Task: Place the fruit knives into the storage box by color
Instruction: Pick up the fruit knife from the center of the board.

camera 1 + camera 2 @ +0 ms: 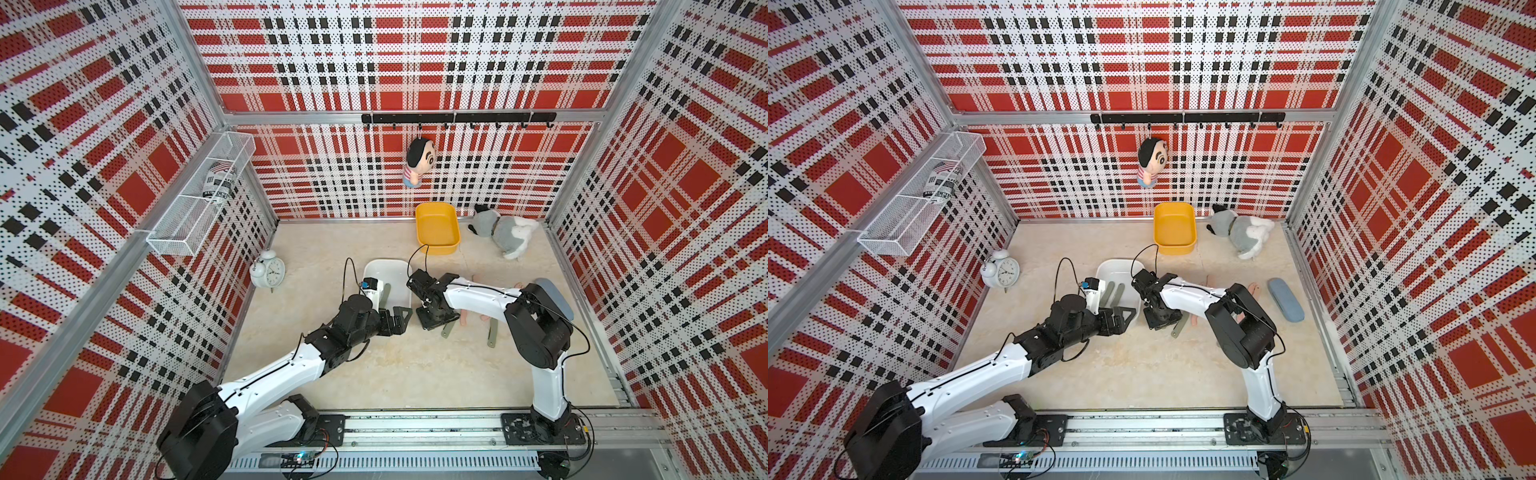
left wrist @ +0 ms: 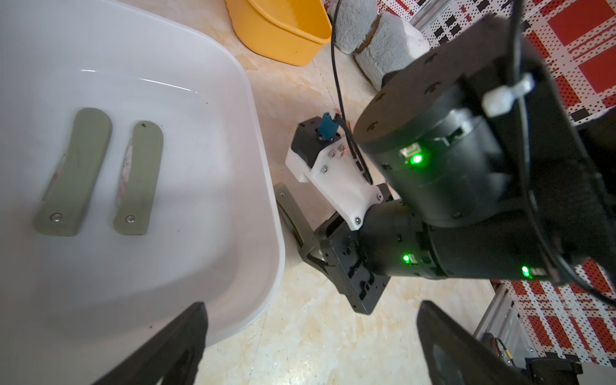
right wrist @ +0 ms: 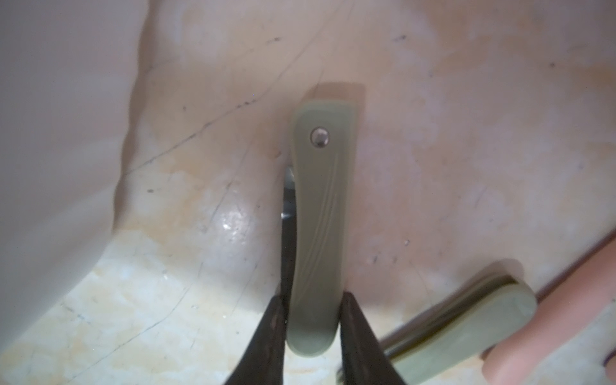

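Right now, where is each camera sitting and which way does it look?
Top views: high overhead, looking down at the table; both arms, left gripper and right gripper show.
Left wrist: on the left arm, facing the white box holding two green knives; its open gripper and the right arm show.
Right wrist: on the right arm, facing the table; its gripper pinches a third green knife.
Shared: both wrist views show that third knife.

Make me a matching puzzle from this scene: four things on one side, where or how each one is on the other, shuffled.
1. left gripper
2. right gripper
3. white box
4. doll

a. hangs from the rail
b. holds two green knives
c. open, holding nothing
d. shut on a green knife

Pairs: 1-c, 2-d, 3-b, 4-a
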`<state>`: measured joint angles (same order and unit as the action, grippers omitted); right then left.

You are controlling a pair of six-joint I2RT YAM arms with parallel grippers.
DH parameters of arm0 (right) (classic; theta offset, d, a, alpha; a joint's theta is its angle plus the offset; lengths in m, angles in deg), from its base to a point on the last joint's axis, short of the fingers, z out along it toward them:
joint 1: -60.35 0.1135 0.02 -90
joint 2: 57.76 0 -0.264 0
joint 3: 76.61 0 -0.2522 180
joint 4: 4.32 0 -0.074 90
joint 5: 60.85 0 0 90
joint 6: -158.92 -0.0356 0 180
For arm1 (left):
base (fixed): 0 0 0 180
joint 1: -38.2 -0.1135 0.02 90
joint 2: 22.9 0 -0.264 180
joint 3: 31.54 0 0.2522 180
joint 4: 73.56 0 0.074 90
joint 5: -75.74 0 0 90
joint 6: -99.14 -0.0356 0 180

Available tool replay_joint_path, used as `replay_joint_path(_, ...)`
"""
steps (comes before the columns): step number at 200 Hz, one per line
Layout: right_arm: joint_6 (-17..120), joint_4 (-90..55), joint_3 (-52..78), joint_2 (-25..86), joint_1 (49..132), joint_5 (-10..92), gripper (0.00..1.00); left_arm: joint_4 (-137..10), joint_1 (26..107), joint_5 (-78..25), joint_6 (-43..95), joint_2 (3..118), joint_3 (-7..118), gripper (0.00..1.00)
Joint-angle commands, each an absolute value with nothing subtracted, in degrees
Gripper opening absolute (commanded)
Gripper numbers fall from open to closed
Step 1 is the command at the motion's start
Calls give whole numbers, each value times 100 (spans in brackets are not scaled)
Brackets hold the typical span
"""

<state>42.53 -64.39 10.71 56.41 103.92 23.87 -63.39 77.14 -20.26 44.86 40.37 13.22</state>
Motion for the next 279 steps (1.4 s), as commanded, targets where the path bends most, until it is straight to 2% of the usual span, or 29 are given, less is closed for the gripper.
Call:
replay_joint_path(1,4304,-6526,1280,5548,10297,2360,26,-6291,7662,-2109,4407,4004,1374,100)
replay_joint_path(64,4342,-6345,1402,5382,10148,2589,25,-6041,7555,-2675,4449,3853,1316,100)
replay_joint_path(107,4350,-6322,1380,5371,10122,2633,24,-5628,7589,-2700,4396,3880,1405,100)
replay_joint_path(175,4354,-6322,1336,5341,10069,2677,24,-5391,8200,-2166,4342,4377,1527,100)
replay_joint_path(279,4359,-6462,1238,5128,10063,2647,23,-5514,8216,-2094,4394,4346,1478,100)
